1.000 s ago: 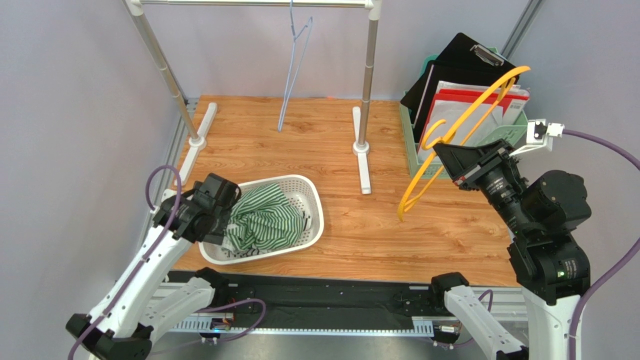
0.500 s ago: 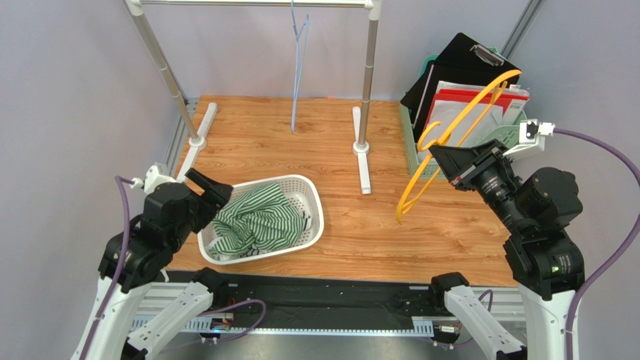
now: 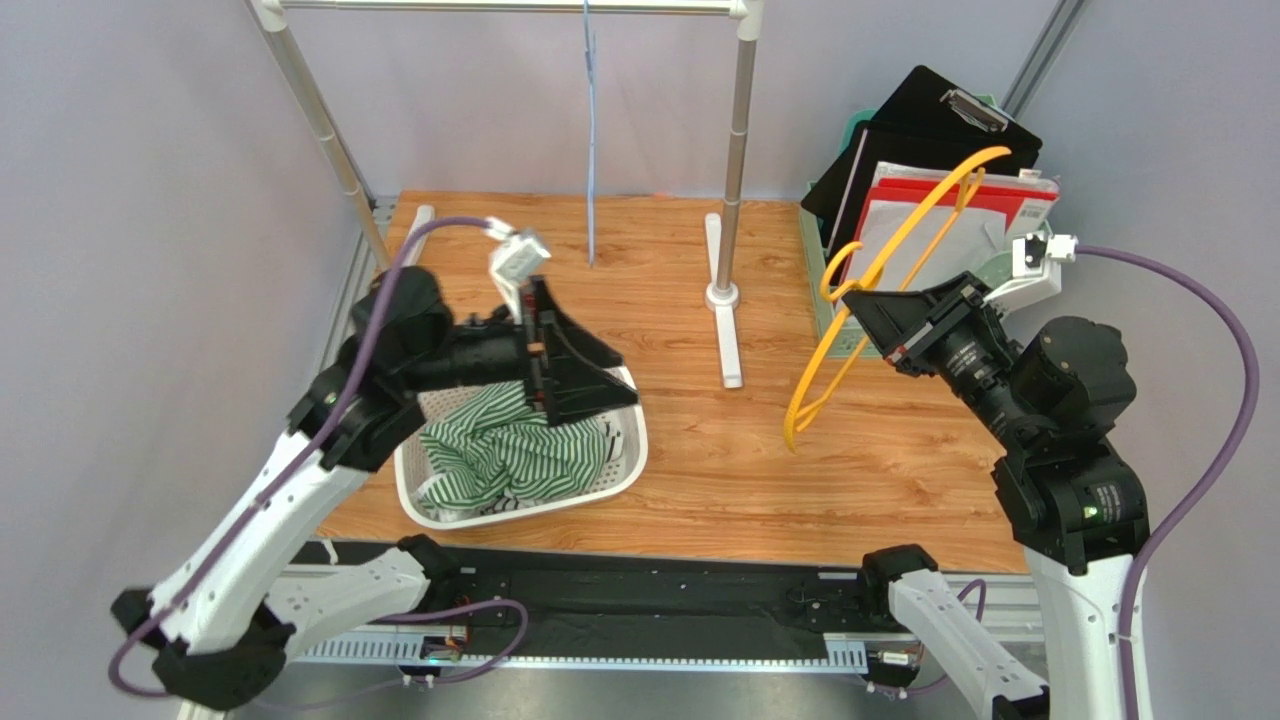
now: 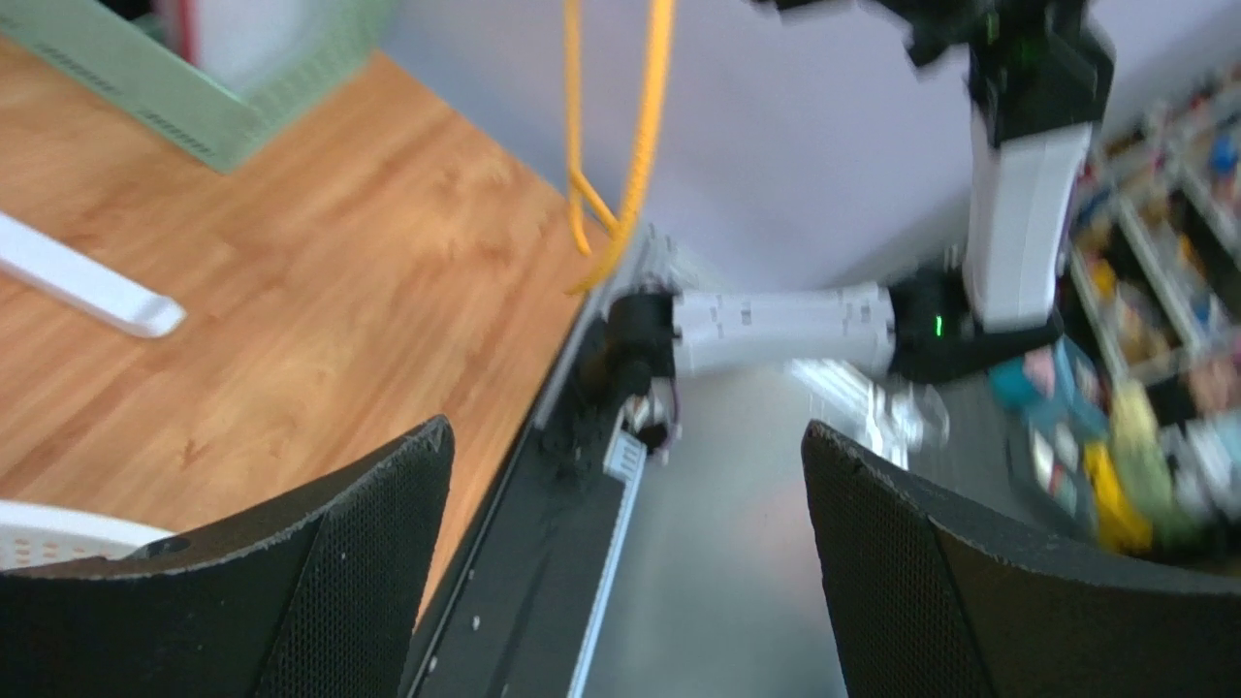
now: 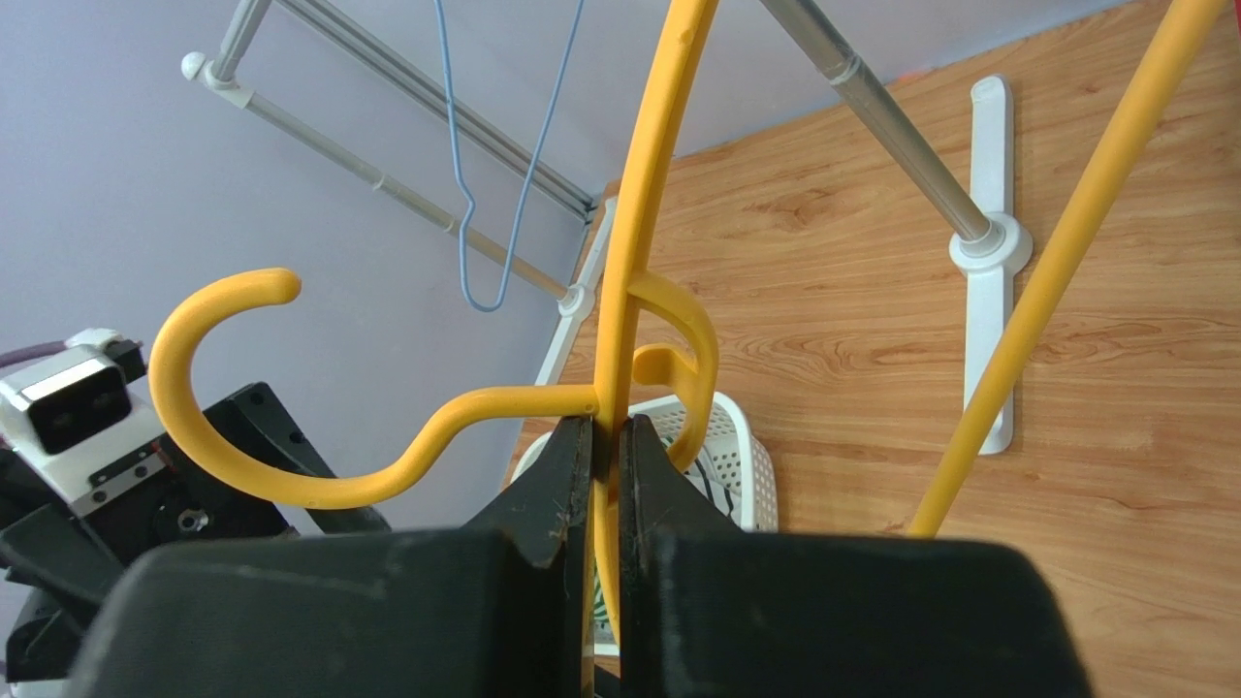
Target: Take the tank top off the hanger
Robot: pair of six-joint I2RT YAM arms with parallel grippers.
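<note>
The green-and-white striped tank top (image 3: 504, 458) lies crumpled in the white basket (image 3: 631, 450) at the near left. My right gripper (image 3: 869, 318) is shut on the bare yellow hanger (image 3: 887, 278) and holds it in the air over the right of the table; its jaws pinch the hanger's neck (image 5: 612, 436). My left gripper (image 3: 594, 375) is open and empty, raised above the basket and pointing right. In the left wrist view its fingers (image 4: 335, 538) frame the table's near edge and the yellow hanger (image 4: 619, 131).
A metal clothes rack (image 3: 729, 165) stands at the back with a thin blue hanger (image 3: 589, 135) on its rail. A green file holder (image 3: 932, 195) with folders and a clipboard sits at the back right.
My left arm has swung up from beside the basket to above it, its open gripper now pointing right. My right gripper with the yellow hanger has shifted slightly left.
</note>
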